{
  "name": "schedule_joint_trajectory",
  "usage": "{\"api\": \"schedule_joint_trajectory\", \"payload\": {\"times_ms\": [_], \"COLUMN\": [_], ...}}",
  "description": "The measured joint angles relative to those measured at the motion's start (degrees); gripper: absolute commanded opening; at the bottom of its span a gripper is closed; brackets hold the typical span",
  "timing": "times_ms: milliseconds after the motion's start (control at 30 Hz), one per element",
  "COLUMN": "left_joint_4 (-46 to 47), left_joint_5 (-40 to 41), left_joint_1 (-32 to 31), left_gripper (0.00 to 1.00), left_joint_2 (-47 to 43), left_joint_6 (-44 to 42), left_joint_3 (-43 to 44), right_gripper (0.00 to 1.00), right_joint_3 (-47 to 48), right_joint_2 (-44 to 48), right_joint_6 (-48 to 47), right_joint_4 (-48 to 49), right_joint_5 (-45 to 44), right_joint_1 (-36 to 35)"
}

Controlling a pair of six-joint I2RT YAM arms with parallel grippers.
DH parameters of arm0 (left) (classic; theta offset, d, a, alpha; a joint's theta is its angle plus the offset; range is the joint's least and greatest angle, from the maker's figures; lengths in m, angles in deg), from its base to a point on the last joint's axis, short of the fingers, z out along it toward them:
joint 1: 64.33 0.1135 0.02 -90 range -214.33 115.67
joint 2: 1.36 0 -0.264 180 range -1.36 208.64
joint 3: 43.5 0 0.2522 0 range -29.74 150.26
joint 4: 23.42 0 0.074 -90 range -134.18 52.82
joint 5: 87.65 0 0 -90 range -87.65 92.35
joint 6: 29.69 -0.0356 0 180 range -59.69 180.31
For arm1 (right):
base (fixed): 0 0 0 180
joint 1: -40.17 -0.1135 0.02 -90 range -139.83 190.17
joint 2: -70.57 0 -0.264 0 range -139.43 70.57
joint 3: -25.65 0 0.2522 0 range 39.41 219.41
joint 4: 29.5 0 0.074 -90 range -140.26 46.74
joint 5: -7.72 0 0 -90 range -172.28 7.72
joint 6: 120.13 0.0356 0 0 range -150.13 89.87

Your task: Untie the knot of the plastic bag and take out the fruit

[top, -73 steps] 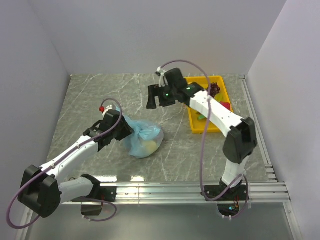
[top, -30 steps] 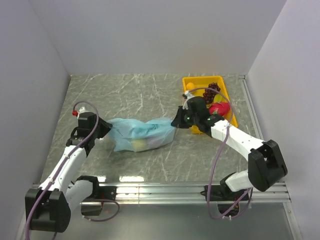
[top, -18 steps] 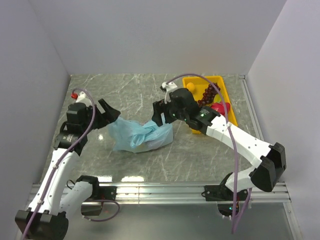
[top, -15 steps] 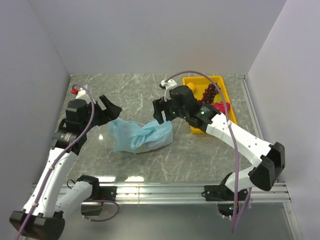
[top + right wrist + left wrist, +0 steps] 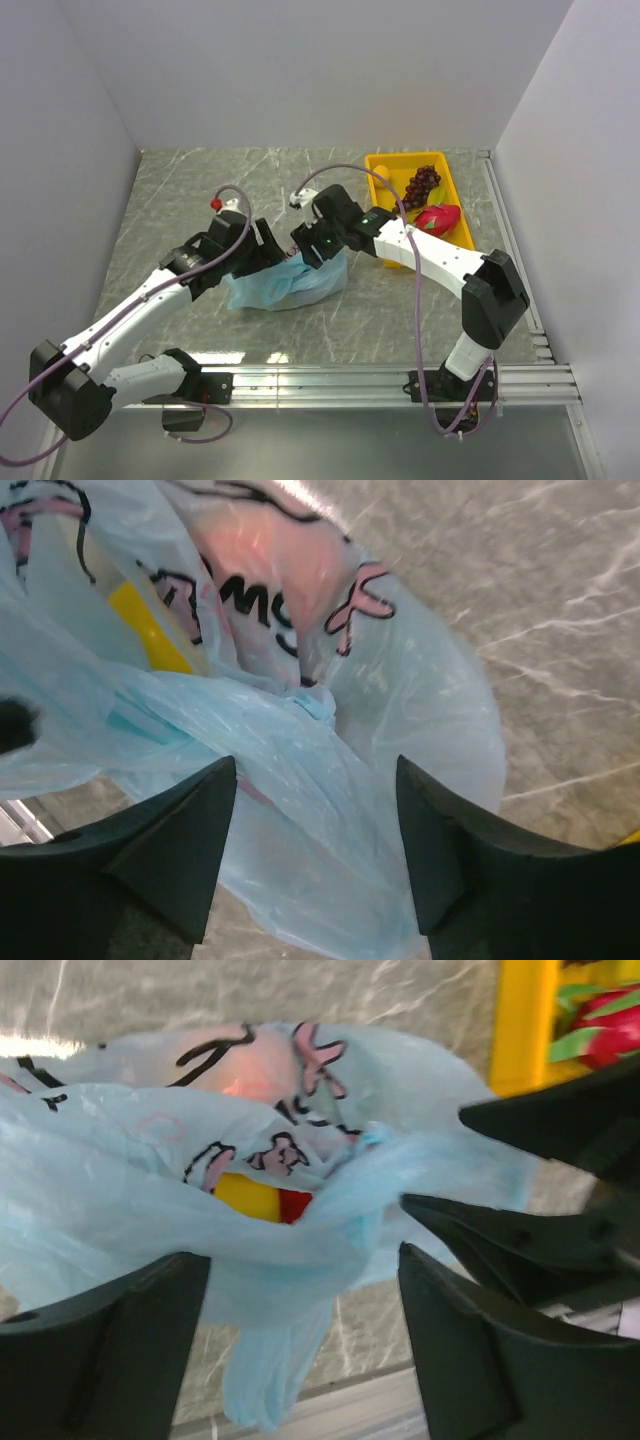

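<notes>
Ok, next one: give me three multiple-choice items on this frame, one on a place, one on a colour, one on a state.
1. Where is the yellow tray?
A. To the right of the plastic bag
B. To its left
C. Under it

2. What colour is the plastic bag?
A. Green
B. Black
C. Light blue

3. How are the left gripper and right gripper?
A. Both shut
B. Both open
C. Only the left open

Answers:
1 A, the top view shows the tray on the right arm's side.
2 C, seen in every view.
3 B, each wrist view shows the fingers spread with the bag between them.
</notes>
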Motion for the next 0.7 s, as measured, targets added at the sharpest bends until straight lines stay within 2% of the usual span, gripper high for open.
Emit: {"api": "schedule_joint_trajectory", "payload": {"times_ms": [67, 100, 133, 167, 233, 267, 467, 567, 700], "left_joint_4": [0.8, 1.2, 1.7, 2.4, 2.8, 2.8, 6.6, 9.8, 12.1], "left_joint_5": [1.0, 1.4, 1.9, 2.6, 3.8, 4.4, 5.4, 3.5, -1.0], "left_joint_1": [-0.7, -0.9, -1.0, -1.1, -1.1, -1.1, 2.1, 9.8, 22.4], "left_gripper": [0.66, 0.42, 0.27, 0.03, 0.01, 0.01, 0.01, 0.00, 0.00], "left_joint_2": [0.9, 1.1, 1.2, 1.1, 1.0, 1.0, -0.7, -3.1, -5.9], "left_joint_6": [1.5, 2.3, 3.3, 4.3, 5.5, 5.7, 6.4, 6.2, 5.3], "left_joint_3": [-2.4, -4.0, -5.6, -7.6, -10.5, -11.5, -15.2, -19.0, -22.9], "right_gripper": [0.60, 0.47, 0.40, 0.23, 0.11, 0.01, 0.00, 0.00, 0.00], "right_joint_3": [-1.7, -2.7, -3.6, -4.5, -6.3, -6.9, -12.3, -17.0, -26.9], "right_joint_2": [-0.1, 0.0, 0.0, 0.1, 0.8, 1.2, 8.4, 15.0, 26.4], "right_joint_6": [-0.1, 0.0, 0.0, 0.1, 0.5, 0.8, 4.2, 7.8, 16.0], "right_joint_4": [0.4, 0.7, 1.1, 1.6, 2.1, 2.1, 4.9, 8.3, 15.5], "right_joint_5": [0.8, 1.1, 1.2, 1.2, 1.0, 0.7, -2.0, -2.6, -1.7], "right_joint_1": [0.0, 0.0, -0.1, -0.1, -0.1, -0.1, 0.5, 3.1, 11.6]}}
